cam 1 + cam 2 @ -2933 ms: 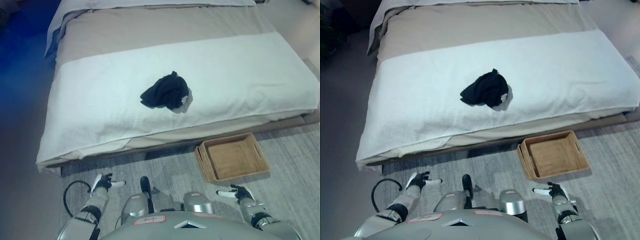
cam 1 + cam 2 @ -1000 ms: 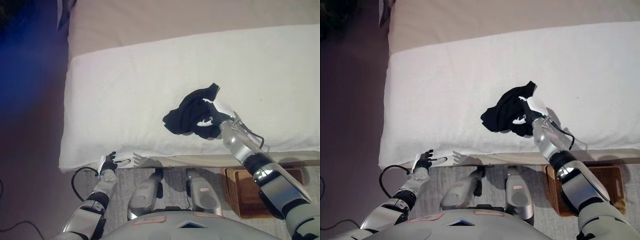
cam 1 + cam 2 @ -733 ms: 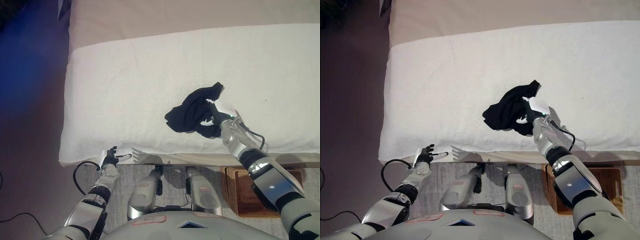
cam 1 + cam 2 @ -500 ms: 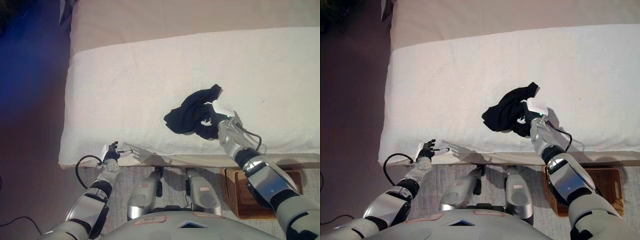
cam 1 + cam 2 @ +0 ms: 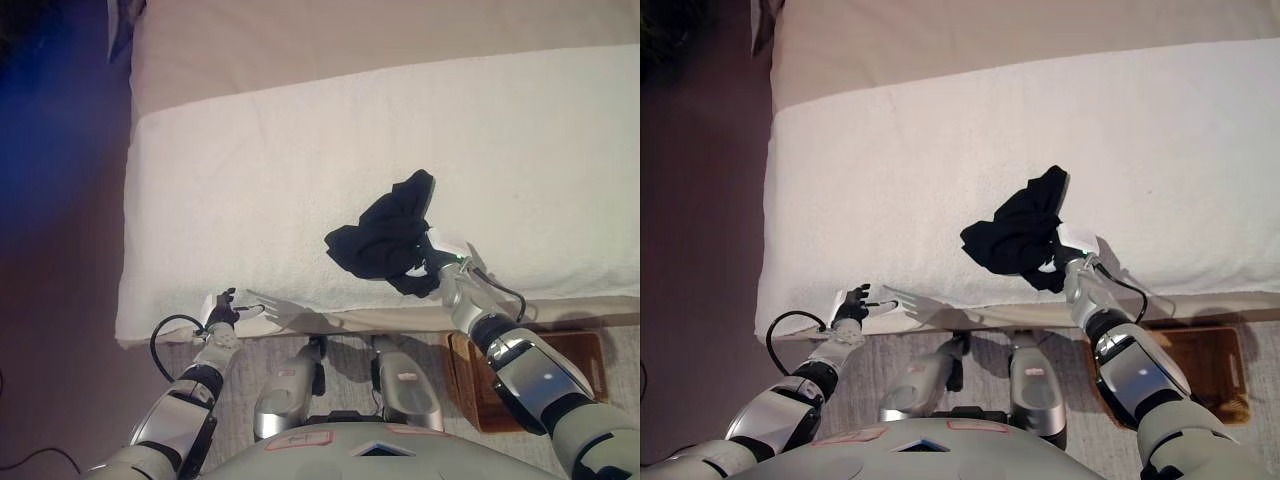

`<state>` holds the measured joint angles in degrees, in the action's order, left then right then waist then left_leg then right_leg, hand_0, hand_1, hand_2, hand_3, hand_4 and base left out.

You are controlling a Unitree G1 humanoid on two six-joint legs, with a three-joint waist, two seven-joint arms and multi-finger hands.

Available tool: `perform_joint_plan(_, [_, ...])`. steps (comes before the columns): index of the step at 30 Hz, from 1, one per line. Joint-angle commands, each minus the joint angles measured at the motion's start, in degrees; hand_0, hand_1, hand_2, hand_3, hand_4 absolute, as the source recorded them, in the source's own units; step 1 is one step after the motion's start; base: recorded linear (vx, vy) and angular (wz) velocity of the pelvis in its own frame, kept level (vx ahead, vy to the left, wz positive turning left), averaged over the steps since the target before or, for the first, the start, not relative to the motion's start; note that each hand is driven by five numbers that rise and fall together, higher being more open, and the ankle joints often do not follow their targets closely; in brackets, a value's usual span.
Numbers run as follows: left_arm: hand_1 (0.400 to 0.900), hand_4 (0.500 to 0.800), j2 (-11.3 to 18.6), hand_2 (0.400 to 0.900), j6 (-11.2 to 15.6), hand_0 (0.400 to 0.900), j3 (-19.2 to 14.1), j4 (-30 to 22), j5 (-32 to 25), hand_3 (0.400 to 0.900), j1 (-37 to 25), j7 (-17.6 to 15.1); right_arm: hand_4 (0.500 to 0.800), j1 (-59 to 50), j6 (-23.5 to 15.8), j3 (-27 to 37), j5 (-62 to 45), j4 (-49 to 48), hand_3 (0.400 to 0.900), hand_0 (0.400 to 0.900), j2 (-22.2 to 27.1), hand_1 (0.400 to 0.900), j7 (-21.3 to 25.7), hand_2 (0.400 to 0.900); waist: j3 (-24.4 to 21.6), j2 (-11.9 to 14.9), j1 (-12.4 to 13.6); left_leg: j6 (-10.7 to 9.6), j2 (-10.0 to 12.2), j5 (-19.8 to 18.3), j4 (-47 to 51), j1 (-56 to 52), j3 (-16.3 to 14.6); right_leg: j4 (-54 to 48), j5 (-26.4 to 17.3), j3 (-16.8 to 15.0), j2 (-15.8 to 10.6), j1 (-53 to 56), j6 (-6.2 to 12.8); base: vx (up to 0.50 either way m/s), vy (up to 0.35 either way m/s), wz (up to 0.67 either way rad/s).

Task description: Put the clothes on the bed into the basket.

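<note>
Grasp step, by the look of it; your right hand (image 5: 432, 268) is buried in the black garment (image 5: 385, 238) near the bed (image 5: 250, 180) front edge, fingers closed, gripping it; left hand (image 5: 222, 310) idles, fingers relaxed, at 8 o'clock; next, lift and carry toward the basket (image 5: 590, 350) at 4 o'clock on the floor.
</note>
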<state>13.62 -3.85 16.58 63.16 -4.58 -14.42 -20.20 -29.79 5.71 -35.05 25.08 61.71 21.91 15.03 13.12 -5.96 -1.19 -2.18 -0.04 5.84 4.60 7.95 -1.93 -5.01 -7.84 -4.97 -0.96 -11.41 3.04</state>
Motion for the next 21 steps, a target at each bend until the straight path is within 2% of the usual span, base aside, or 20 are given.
perform_joint_plan(1, [0.9, 0.8, 3.6, 0.9, 0.4, 0.9, -0.2, 4.0, 1.5, 0.9, -2.5, -2.1, 0.5, -3.6, 1.1, -0.6, -1.0, 1.2, 0.4, 0.4, 5.1, 0.4, 0.3, 0.4, -3.3, 3.0, -0.5, -3.0, 2.2, -2.0, 0.4, 0.1, -4.1, 0.0, 3.6, -0.9, -5.0, 1.6, 4.43, 0.01, -0.098, -0.57])
perform_joint_plan(5, [0.9, 0.8, 4.9, 0.9, 0.3, 0.9, -1.1, 3.8, 1.0, 0.9, -3.2, -1.3, 0.5, -8.9, 0.8, 0.4, -2.3, -0.3, 0.4, 0.4, 11.6, 0.4, -0.2, 0.4, -4.4, 3.6, -1.4, -3.6, 4.0, -2.4, 0.4, -3.3, -6.4, 0.0, 4.3, -1.9, -3.9, 4.1, 4.09, 0.03, -0.124, -0.38])
perform_joint_plan(8, [0.9, 0.8, 5.6, 0.9, 0.3, 0.9, -1.4, 3.5, 0.6, 0.9, -3.7, -0.7, 0.5, -12.6, 1.1, 1.3, -3.1, 3.5, 0.4, 0.4, 15.9, 0.4, -0.3, 0.4, -5.3, 3.4, -1.8, -3.8, 4.7, -2.6, 0.4, -5.4, -7.3, 0.0, 5.1, -2.4, -3.1, 5.8, 3.59, 0.02, -0.113, -0.22])
perform_joint_plan(12, [0.9, 0.8, 6.6, 0.9, 0.2, 0.9, -1.6, 2.8, 0.7, 0.9, -3.6, 0.5, 0.5, -15.5, 1.7, 1.5, -2.2, 8.0, 0.4, 0.4, 22.0, 0.4, -1.2, 0.4, -6.3, 3.3, -2.4, -4.2, 5.6, -2.6, 0.4, -7.5, -8.0, 0.0, 6.0, -2.7, -2.2, 7.8, 2.97, 0.02, -0.114, -0.12])
perform_joint_plan(21, [0.9, 0.8, 9.8, 0.9, 0.4, 0.9, -3.0, -0.2, 1.3, 0.9, -0.4, 3.6, 0.5, -18.4, 2.5, 4.8, -2.4, 11.2, 0.4, 0.4, 39.2, 0.4, -2.5, 0.4, -7.3, 2.6, -4.4, -5.3, 7.0, -1.5, 0.4, -9.4, -8.9, 0.0, 7.0, -2.3, -0.7, 9.8, 2.05, 0.01, -0.086, -0.02])
